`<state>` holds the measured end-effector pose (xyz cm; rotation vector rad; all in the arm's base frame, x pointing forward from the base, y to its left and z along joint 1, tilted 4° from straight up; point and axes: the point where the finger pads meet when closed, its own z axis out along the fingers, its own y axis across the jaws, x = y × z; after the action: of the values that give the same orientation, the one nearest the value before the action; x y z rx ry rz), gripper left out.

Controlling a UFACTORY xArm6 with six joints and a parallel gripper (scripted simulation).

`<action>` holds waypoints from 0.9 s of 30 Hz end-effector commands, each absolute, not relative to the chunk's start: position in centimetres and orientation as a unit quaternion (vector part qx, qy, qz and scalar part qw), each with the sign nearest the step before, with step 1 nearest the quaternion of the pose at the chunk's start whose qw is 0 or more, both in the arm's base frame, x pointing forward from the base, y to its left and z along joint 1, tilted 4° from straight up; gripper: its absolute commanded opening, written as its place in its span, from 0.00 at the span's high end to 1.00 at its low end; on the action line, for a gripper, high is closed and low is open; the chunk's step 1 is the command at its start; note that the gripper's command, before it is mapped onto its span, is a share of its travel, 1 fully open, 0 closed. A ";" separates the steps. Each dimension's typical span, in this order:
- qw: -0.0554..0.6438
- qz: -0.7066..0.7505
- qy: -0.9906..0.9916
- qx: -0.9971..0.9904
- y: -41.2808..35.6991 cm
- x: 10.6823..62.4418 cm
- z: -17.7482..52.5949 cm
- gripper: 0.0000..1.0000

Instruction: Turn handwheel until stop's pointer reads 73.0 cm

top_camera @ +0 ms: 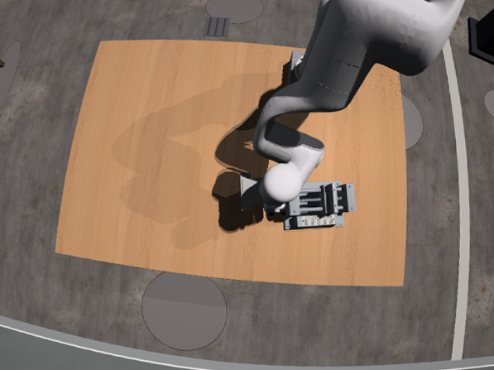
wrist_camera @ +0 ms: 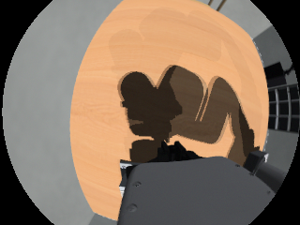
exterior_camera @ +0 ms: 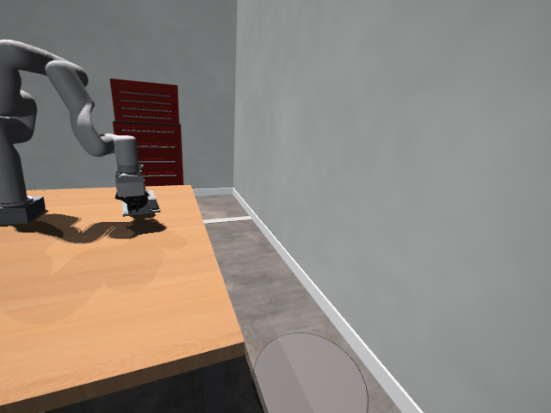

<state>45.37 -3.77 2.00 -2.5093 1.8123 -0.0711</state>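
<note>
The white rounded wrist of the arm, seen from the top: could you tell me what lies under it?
The left end of the grey metal stop fixture on the wooden table. The gripper and handwheel are covered.

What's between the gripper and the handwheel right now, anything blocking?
Nothing visible. The gripper is down at the left end of the stop fixture and already shut on something, most likely the handwheel, which the wrist hides in the top view. Only bare table lies around the fixture.
</note>
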 end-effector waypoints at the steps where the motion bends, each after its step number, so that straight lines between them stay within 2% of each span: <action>1: 0.023 -0.024 0.585 -0.810 -3.7 45.7 1.9 0.94; 27: 0.023 -0.024 0.585 -0.810 -2.9 48.2 1.7 0.94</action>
<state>47.66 -3.01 1.39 -2.5108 1.8152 -0.0653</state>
